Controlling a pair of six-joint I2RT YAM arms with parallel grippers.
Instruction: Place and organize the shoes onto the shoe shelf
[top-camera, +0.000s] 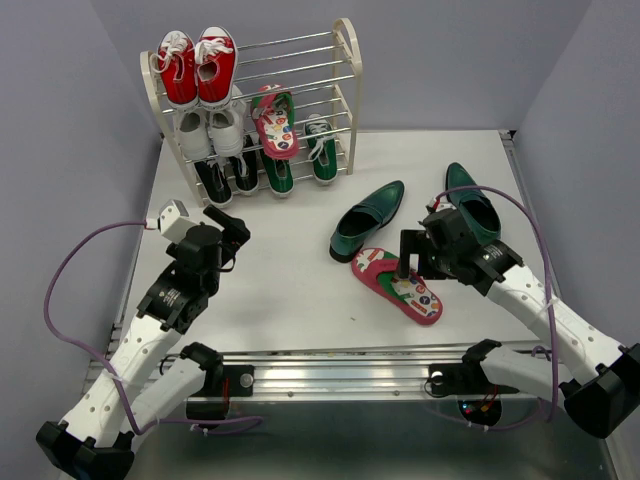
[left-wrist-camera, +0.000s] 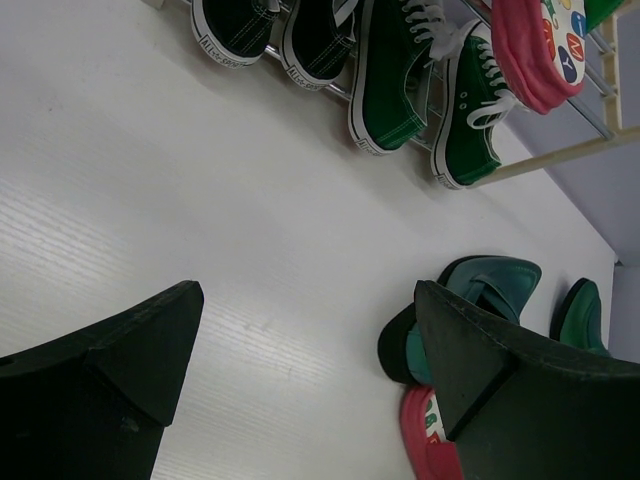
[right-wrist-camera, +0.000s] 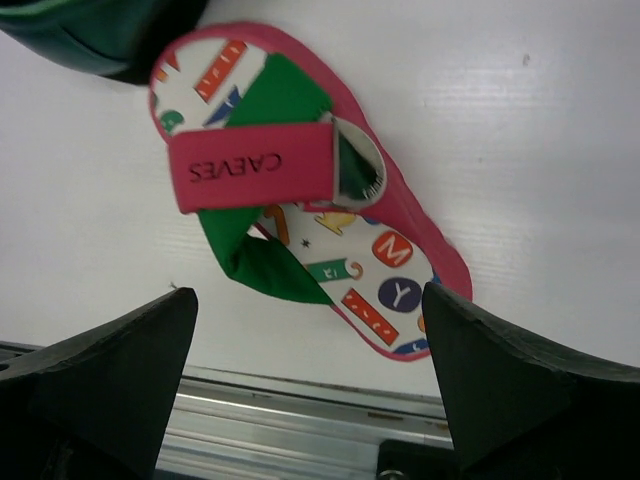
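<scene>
We log right gripper (right-wrist-camera: 308, 295) wide over the flip-flop (right-wrist-camera: 250, 168) on the bench (top-camera: 290, 290); left gripper (left-wrist-camera: 308, 290) wide, empty, well left of it.

White-shelled arms (top-camera: 130, 355) with black joints (top-camera: 172, 298), black left gripper (left-wrist-camera: 308, 300) and right gripper (right-wrist-camera: 310, 300) — purple cables (top-camera: 48, 300) looping alongside.

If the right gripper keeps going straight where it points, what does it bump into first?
Most likely the red-pink flip-flop on the table, around its pink strap. The open right gripper points down at it; exact depth is unclear.
</scene>
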